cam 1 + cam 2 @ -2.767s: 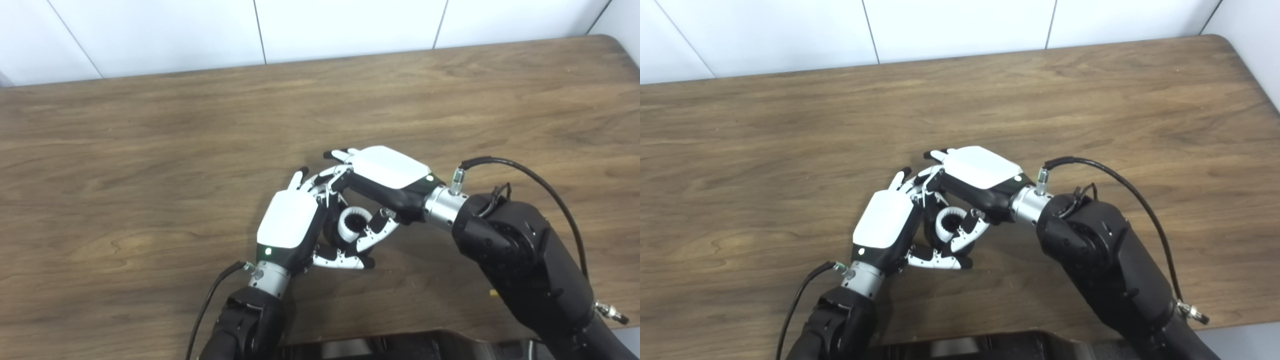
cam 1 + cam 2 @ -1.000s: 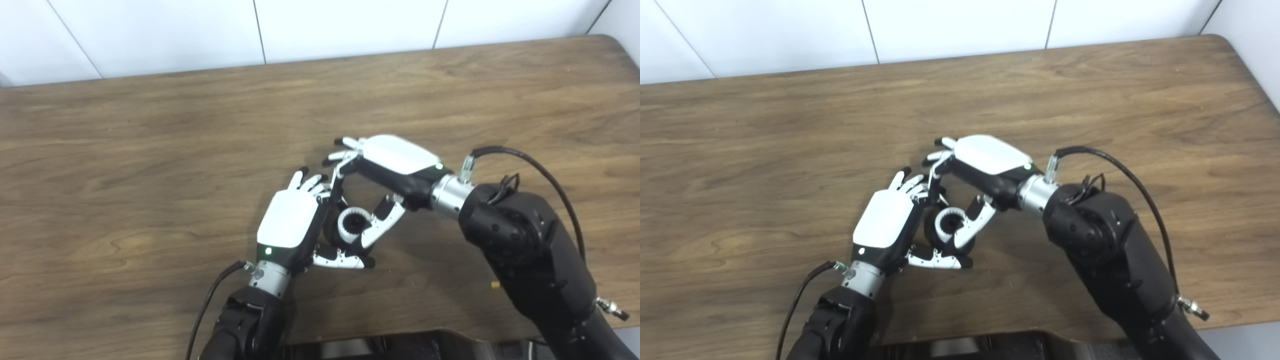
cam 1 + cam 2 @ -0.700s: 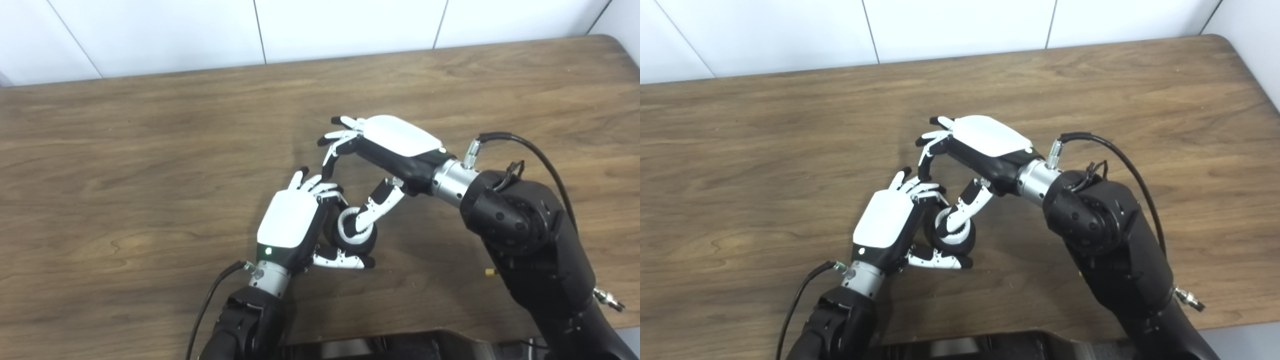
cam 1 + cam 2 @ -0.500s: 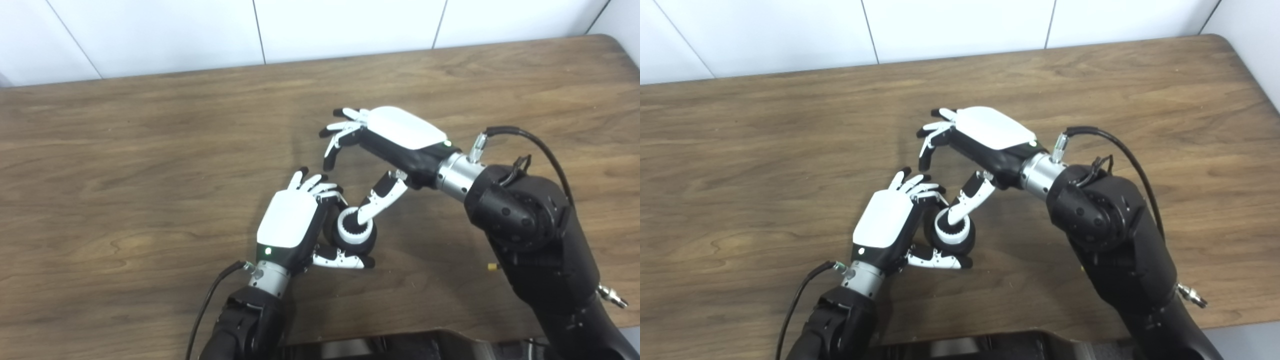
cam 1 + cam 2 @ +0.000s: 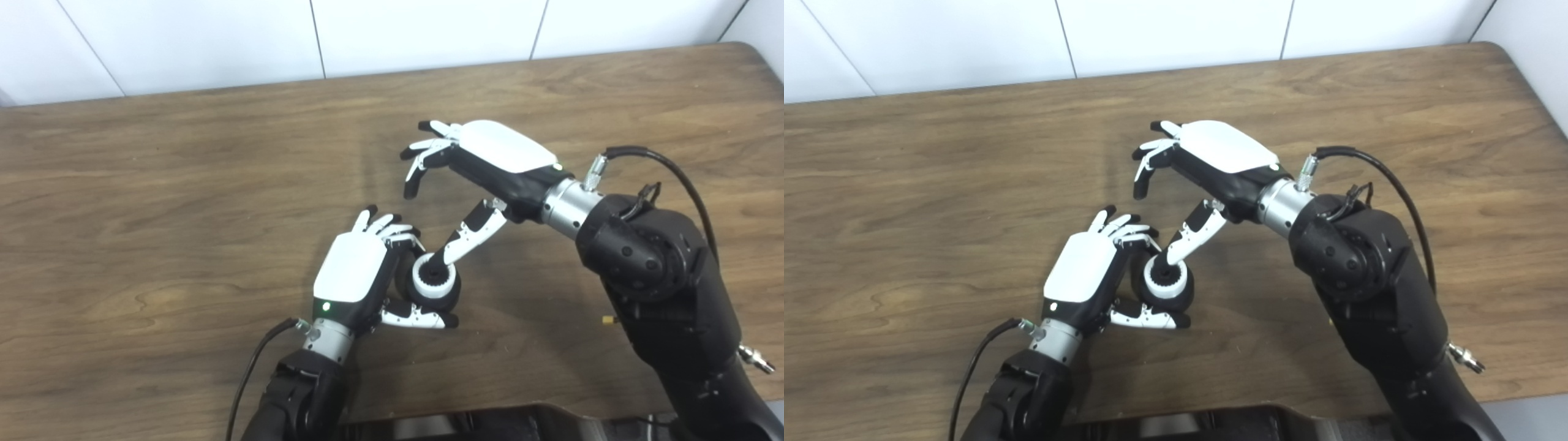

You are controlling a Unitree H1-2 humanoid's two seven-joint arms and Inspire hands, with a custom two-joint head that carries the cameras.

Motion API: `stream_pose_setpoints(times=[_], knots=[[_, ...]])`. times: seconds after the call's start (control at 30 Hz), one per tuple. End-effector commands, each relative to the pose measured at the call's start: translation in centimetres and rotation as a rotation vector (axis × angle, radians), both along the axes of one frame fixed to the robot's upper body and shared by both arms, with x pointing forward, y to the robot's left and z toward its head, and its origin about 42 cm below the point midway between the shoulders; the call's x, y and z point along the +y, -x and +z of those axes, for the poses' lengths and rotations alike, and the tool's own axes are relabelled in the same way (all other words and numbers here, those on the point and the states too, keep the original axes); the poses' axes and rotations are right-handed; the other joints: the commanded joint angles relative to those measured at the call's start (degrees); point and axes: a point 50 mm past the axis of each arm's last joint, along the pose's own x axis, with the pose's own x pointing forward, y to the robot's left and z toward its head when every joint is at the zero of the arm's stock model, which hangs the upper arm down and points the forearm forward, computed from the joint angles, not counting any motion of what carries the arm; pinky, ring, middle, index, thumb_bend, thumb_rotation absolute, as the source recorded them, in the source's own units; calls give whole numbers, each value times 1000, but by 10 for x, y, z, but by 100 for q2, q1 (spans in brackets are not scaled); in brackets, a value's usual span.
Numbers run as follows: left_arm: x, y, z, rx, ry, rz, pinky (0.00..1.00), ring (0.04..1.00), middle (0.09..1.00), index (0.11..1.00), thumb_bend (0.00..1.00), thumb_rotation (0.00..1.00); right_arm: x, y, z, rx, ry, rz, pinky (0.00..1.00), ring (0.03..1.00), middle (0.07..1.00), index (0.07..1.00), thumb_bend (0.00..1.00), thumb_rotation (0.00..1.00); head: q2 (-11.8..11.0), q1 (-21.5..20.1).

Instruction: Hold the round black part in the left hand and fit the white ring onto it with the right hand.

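Observation:
My left hand (image 5: 358, 269) is shut on the round black part (image 5: 450, 300), holding it on the wooden table (image 5: 184, 184) near the front middle. The white ring (image 5: 435, 280) sits on top of the black part. My right hand (image 5: 484, 159) is open and lifted above and behind the part, its fingers spread. Only its thumb tip (image 5: 438, 262) reaches down to the ring's centre. The scene also shows in the right eye view: the left hand (image 5: 1084, 266), the ring (image 5: 1165, 278), the right hand (image 5: 1213, 156).
The table's back edge meets a white tiled wall (image 5: 245, 37). A dark edge of the robot's body (image 5: 459, 422) lies at the bottom. Black cables run from both wrists (image 5: 643, 159).
My right hand has let go of the ring, opened and risen up and back to the right. The ring stays on the black part. My left hand has kept its hold.

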Motion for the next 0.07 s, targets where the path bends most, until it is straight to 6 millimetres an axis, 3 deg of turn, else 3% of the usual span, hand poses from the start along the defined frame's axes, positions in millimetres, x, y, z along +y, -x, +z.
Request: stream_pose_setpoints(times=[0.0, 0.03], knots=[[4, -4, 2, 35, -1, 27, 1000, 901, 814, 658, 833, 210, 1, -3, 15, -72, -14, -1, 1000, 999, 861, 613, 1000, 283, 5, -2], [5, -5, 3, 45, 2, 31, 1000, 902, 820, 684, 877, 231, 1, -3, 16, -71, -14, -3, 1000, 999, 861, 613, 1000, 281, 1, -1]])
